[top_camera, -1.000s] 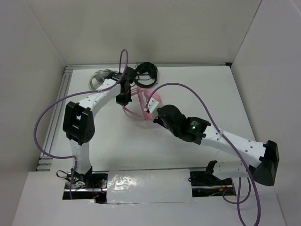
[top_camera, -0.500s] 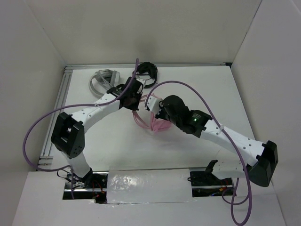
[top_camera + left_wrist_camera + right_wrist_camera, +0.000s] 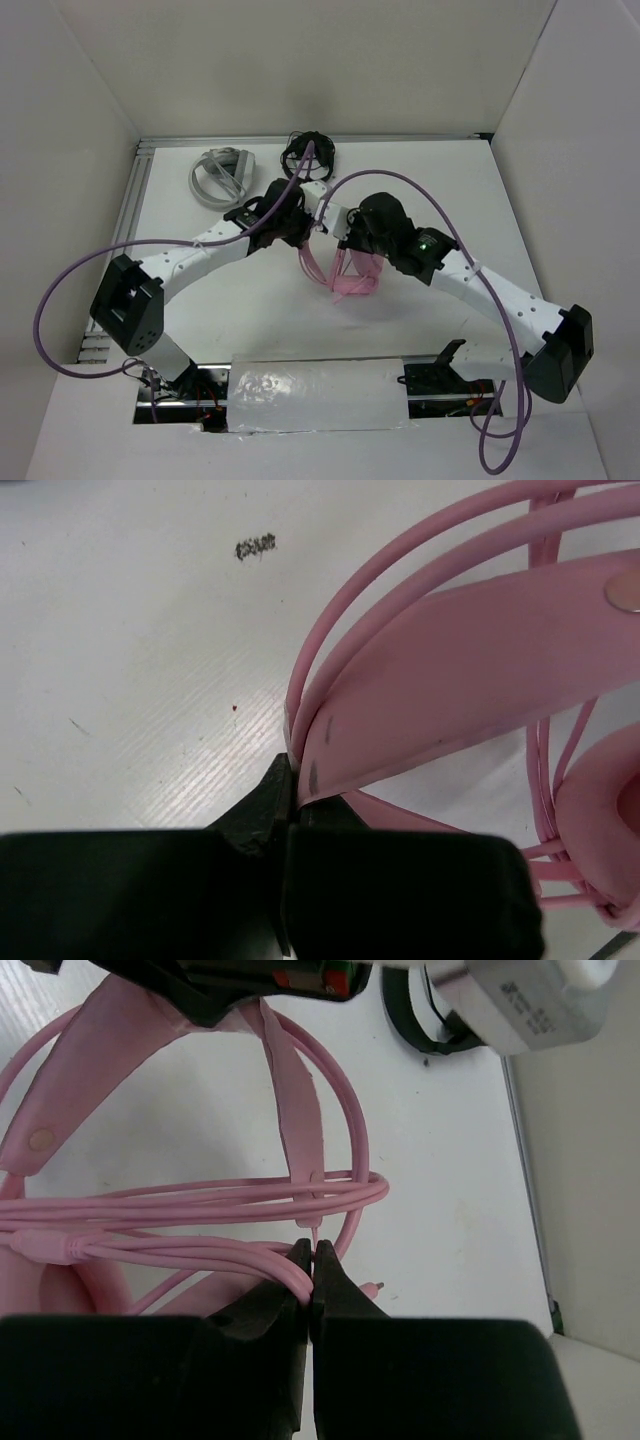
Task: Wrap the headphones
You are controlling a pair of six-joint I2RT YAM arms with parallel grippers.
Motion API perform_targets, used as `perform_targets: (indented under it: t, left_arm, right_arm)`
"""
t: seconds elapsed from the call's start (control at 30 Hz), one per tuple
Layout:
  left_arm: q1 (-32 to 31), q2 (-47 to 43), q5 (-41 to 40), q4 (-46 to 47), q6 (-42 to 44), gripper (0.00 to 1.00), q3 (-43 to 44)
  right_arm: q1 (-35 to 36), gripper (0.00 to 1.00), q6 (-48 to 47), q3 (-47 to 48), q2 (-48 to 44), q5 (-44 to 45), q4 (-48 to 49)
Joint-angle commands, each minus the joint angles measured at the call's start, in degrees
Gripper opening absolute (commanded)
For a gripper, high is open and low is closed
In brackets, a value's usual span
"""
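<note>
Where both arms meet mid-table (image 3: 430, 180), pink headphones (image 3: 352, 280) sit between grippers. Left gripper (image 3: 290, 785) clamped tight on headband (image 3: 470, 670) edge. Right gripper (image 3: 311, 1257) pinched closed on cable (image 3: 200, 1205) strand; loops run across headband. Black headphones (image 3: 308, 155), grey-white headphones (image 3: 218, 172) well apart at far edge.

The headphones (image 3: 352, 282) are held above the middle of the desk (image 3: 450, 190). From them, a second pair (image 3: 308, 157) lies at 11 o'clock, by the desk's far edge. A third pair (image 3: 218, 175) lies at 10 o'clock, left of the second pair. The left gripper (image 3: 290, 810) is at 10 o'clock, jaws pinching the headband (image 3: 470, 670). The right gripper (image 3: 311, 1260) is at 1 o'clock, jaws pinching the cable (image 3: 200, 1200).
</note>
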Motion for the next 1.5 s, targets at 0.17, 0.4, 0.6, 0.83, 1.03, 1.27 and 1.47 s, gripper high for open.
perform_targets:
  t: [0.17, 0.4, 0.6, 0.83, 1.03, 1.27, 1.47]
  left_arm:
    - [-0.7, -4.3, 9.0, 3.3, 6.8, 0.00, -2.4]
    - [-0.8, -0.9, 10.2, 2.7, 8.2, 0.00, -1.6]
    - [-0.6, 2.5, 11.4, 2.4, 9.3, 0.00, -1.0]
    - [1.6, 9.3, 12.1, -0.9, 7.8, 0.00, 3.0]
    - [2.3, 13.7, 11.8, -1.9, 7.8, 0.00, 5.6]
    - [3.1, 18.4, 12.9, -4.0, 8.1, 0.00, 9.0]
    - [3.9, 21.0, 10.7, -6.5, 7.8, 0.00, 12.7]
  right_arm:
    - [-11.8, 0.07, 1.7, -0.4, -3.2, -20.9, 8.3]
    - [-20.6, 0.10, 4.1, 0.1, 1.1, -37.7, 7.0]
    - [-24.2, 0.13, 9.9, 0.7, 7.2, -34.4, 8.0]
    - [-24.1, 0.13, 14.4, -1.3, 9.4, -26.5, 12.3]
    - [-24.7, 0.13, 14.4, 0.2, 13.3, -21.7, 11.9]
    - [-27.6, 0.15, 14.8, 5.1, 20.3, -25.7, 7.9]
    - [-29.7, 0.20, 15.5, 9.2, 24.8, -29.5, 5.7]
